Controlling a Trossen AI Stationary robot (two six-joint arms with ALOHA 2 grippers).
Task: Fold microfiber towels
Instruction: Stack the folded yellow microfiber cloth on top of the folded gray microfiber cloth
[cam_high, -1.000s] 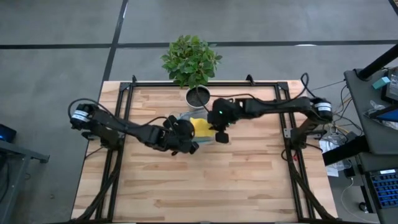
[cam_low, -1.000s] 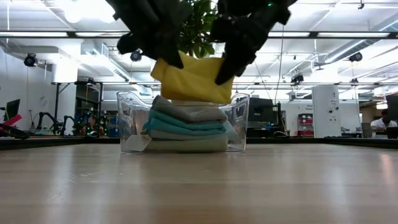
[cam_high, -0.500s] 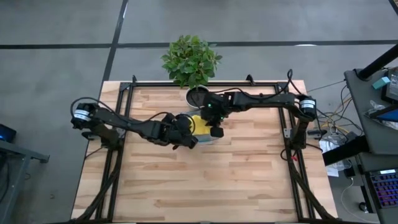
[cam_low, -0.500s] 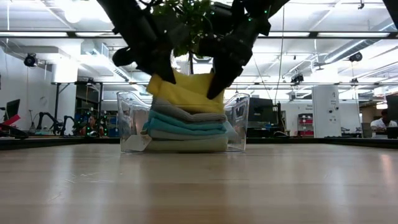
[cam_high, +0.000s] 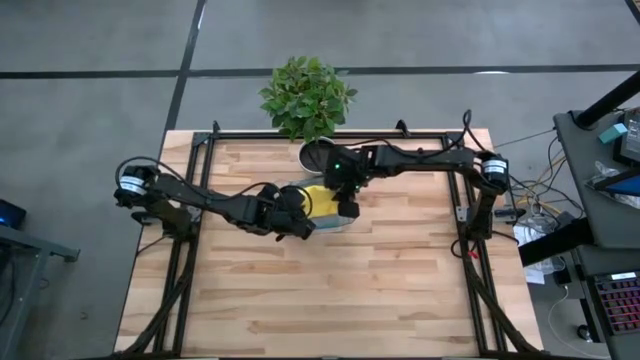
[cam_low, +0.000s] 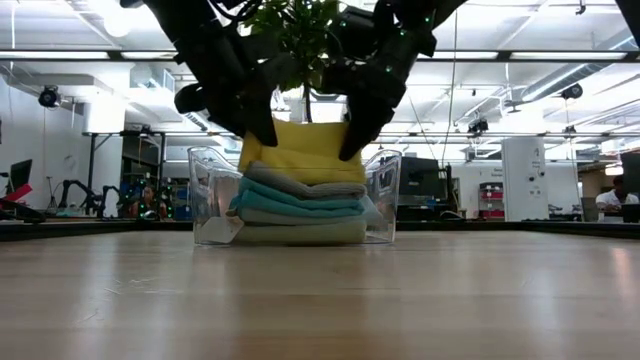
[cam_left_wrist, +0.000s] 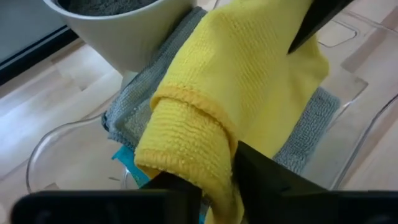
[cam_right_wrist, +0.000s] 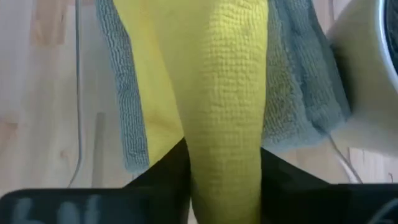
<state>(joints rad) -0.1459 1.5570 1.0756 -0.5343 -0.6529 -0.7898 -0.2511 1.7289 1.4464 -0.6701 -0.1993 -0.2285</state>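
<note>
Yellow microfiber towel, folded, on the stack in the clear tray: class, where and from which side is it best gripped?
By its two opposite ends, from above: the yellow microfiber towel lies on top, tray walls block its sides. The left gripper and right gripper are letting go there.

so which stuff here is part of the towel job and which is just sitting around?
Part of the job:
yellow towel, being released by both the left gripper and the right gripper on the stack
grey towel, top of the stack
teal towel
pale towels at the bottom

Just there:
clear tray holding the stack
potted plant
</note>
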